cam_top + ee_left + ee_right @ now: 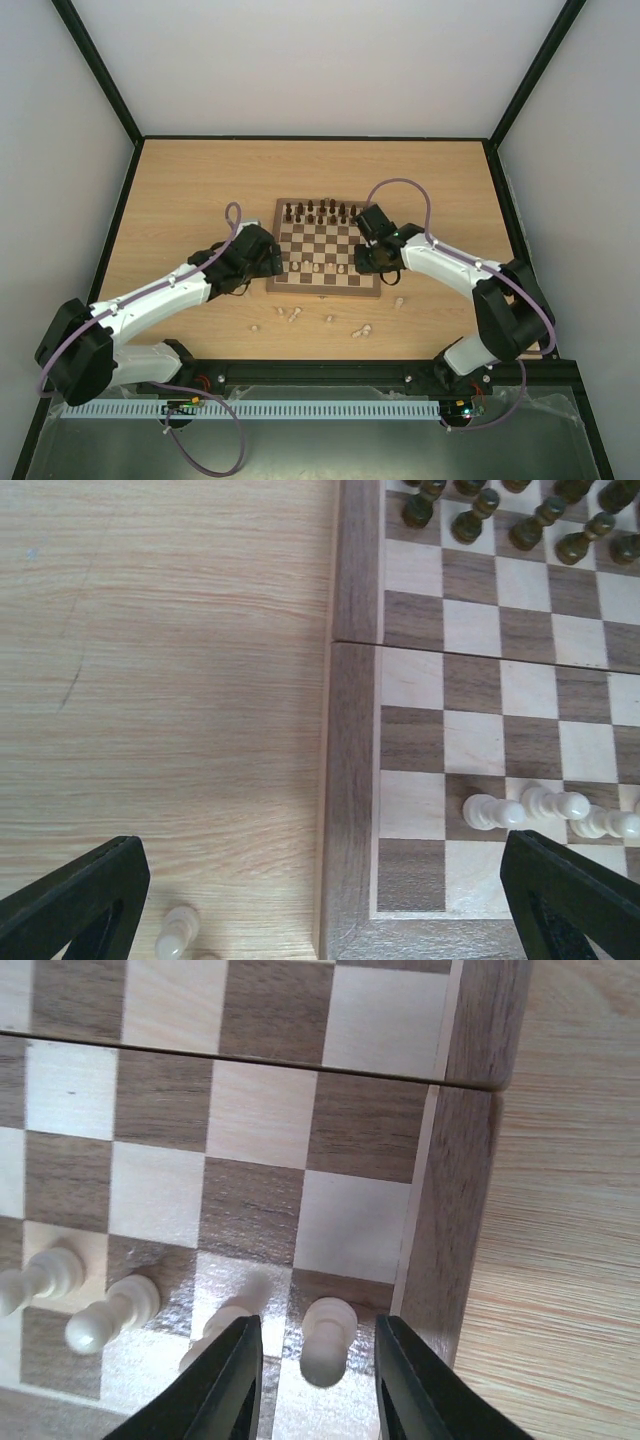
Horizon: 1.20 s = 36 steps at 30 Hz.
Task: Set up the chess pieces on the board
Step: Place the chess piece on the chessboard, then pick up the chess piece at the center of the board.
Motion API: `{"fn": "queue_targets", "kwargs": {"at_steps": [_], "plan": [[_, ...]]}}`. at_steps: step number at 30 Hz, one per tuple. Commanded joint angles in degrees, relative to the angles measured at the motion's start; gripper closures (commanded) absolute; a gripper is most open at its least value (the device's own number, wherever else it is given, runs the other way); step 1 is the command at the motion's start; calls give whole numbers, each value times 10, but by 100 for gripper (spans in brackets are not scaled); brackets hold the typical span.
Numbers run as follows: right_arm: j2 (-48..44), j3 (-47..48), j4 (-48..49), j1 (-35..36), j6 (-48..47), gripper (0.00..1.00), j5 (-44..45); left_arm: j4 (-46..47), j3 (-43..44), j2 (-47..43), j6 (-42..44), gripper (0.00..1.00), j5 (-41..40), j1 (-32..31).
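Care now: right gripper (320, 1332) fingers (235, 1385) sit spread around the edge pawn (326, 1345); we rise straight, leaving it upright.

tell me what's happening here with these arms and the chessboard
Two robot arms are setting pale chess pieces on a chessboard. The right claw is open astride a pale pawn near the board's near right corner, not visibly pinching it. The left claw hangs open and empty over the board's left edge. The dark pieces line the far side, and several pale ones lie on the table.
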Motion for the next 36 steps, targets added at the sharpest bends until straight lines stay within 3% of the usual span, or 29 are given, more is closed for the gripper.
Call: {"fn": "queue_targets", "kwargs": {"at_steps": [1,12,20,28,36], "plan": [[-44,14,-29,4,-10,67,-6,-42,-8,9,-43,1,-26,4],[-93,-6,-17,5,-21,67,-81,-96,-53,-11,-139,1,-54,4],[-105,-7,-8,17,-23,67,-99,-112,-57,-30,-164,1,-56,-10],[-106,-11,-1,20,-22,67,-103,-131,-58,-33,-185,25,-54,-57],[-101,-14,6,20,-23,67,-110,-133,-72,-21,-195,45,-70,-65]]}}
